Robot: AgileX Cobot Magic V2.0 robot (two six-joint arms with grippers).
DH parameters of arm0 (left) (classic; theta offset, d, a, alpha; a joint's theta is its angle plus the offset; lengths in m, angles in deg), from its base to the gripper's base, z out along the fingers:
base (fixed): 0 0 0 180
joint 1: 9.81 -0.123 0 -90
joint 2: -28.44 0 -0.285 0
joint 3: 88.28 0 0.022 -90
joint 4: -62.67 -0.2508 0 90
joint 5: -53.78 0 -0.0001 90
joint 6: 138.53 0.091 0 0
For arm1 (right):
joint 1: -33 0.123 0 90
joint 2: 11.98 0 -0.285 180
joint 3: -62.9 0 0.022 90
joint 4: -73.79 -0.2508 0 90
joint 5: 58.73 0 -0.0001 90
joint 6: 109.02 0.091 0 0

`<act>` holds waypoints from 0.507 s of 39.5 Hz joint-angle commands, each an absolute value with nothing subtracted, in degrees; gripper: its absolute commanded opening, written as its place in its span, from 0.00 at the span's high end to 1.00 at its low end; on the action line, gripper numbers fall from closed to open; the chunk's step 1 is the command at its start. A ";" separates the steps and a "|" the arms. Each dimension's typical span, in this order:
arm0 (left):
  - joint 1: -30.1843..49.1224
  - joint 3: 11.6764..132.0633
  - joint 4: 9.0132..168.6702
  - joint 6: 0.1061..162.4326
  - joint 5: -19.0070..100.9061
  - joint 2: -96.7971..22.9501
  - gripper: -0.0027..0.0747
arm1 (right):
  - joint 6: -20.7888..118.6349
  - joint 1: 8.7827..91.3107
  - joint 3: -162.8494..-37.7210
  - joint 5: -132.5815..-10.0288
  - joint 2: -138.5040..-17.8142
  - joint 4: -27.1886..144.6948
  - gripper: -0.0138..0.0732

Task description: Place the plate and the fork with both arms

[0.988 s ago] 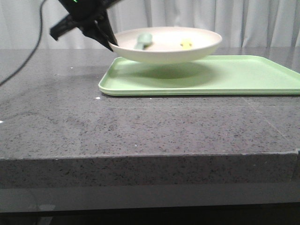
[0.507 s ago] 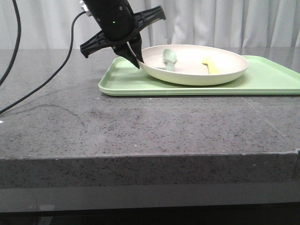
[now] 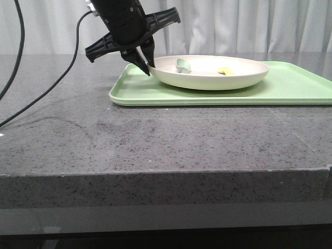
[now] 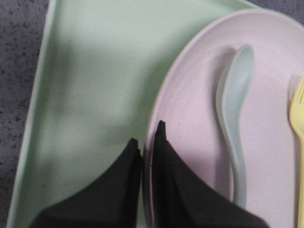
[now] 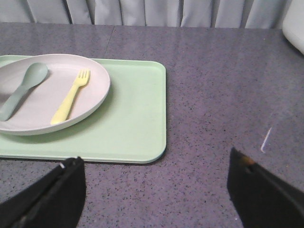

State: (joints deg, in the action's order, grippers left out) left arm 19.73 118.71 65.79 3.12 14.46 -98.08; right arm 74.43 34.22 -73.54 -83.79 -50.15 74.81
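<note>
The cream plate [image 3: 207, 78] rests on the light-green tray [image 3: 290, 88], at the tray's left part. My left gripper [image 3: 146, 67] is shut on the plate's left rim, one finger inside and one outside; the left wrist view [image 4: 146, 142] shows this too. The yellow fork [image 5: 71, 97] lies in the plate [image 5: 52, 95], next to a pale grey-green spoon [image 5: 21, 88]; both also show in the left wrist view, fork [image 4: 298, 142] and spoon [image 4: 235, 114]. My right gripper [image 5: 156, 164] is open and empty over bare table, off the tray's right end. It is not in the front view.
The tray [image 5: 133, 118] lies on a dark speckled stone table [image 3: 155, 140]. A black cable [image 3: 46, 93] hangs over the table's left part. Curtains stand behind the table. A white object [image 5: 295, 23] sits at the far edge in the right wrist view.
My left gripper has lowered the plate from above the tray and moved it right; the plate now sits tilted on the tray, still gripped by its rim.
</note>
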 commanded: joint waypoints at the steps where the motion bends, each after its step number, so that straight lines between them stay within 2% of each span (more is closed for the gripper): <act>1: 20.10 120.90 65.12 2.48 17.65 -94.67 0.66 | 74.09 34.12 -75.42 -79.63 -50.60 75.40 0.12; 4: 20.10 120.90 63.58 2.48 17.09 -94.67 0.54 | 74.09 34.12 -75.42 -79.65 -50.60 75.40 0.12; 6: 20.10 120.90 62.36 2.91 16.65 -94.41 0.50 | 74.09 34.12 -75.42 -79.65 -50.60 75.40 0.12; 13: 20.10 120.90 60.33 13.32 14.66 -90.62 0.50 | 74.09 34.12 -75.42 -80.06 -50.60 75.40 0.12; 20: 20.10 120.90 52.17 23.11 5.79 -84.26 0.50 | 74.09 34.12 -75.42 -81.42 -50.66 75.40 0.12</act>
